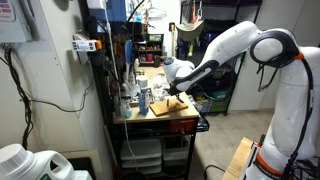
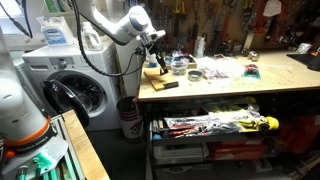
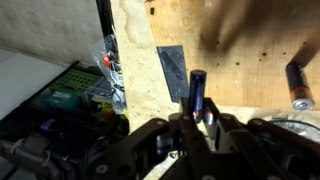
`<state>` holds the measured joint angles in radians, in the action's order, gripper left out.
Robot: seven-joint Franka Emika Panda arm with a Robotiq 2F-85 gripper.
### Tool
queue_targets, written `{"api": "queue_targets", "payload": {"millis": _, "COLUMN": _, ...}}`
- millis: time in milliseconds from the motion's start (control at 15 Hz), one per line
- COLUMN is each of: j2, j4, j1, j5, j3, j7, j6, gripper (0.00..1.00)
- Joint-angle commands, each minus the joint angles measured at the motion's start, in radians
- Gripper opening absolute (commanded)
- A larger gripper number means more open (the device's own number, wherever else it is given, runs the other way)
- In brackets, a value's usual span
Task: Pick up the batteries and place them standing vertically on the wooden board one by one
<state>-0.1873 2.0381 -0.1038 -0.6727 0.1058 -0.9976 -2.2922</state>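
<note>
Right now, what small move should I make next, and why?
Probably a short straight lift. The gripper is shut on the dark battery, close to the wooden board, and a second battery stands nearby to its side; sliding sideways first might knock it.

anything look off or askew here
A loose battery stands upright at the right of the wrist view. The gripper is shut on a second battery, held tilted. Nothing looks spilled or damaged.
</note>
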Motion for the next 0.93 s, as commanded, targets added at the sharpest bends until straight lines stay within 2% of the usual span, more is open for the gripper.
{"api": "queue_targets", "payload": {"millis": 0, "j2": 0.0, "j4": 0.002, "j1": 0.013, "j5": -0.015, "j3": -0.019, "j7": -0.013, "j6": 0.004, "gripper": 0.17}}
{"api": "queue_targets", "payload": {"millis": 133, "j2": 0.001, "j4": 0.004, "j1": 0.012, "j5": -0.021, "j3": -0.019, "j7": -0.019, "j6": 0.004, "gripper": 0.17}}
{"api": "queue_targets", "payload": {"millis": 200, "j2": 0.001, "j4": 0.004, "j1": 0.012, "j5": -0.021, "j3": -0.018, "j7": -0.019, "j6": 0.004, "gripper": 0.04}}
{"api": "queue_targets", "payload": {"millis": 467, "j2": 0.024, "j4": 0.042, "j1": -0.025, "j5": -0.196, "j3": -0.024, "j7": -0.213, "j6": 0.032, "gripper": 0.04}}
{"api": "queue_targets", "payload": {"millis": 867, "j2": 0.07, "j4": 0.135, "j1": -0.018, "j5": -0.339, "j3": -0.065, "j7": -0.51, "j6": 0.034, "gripper": 0.04}}
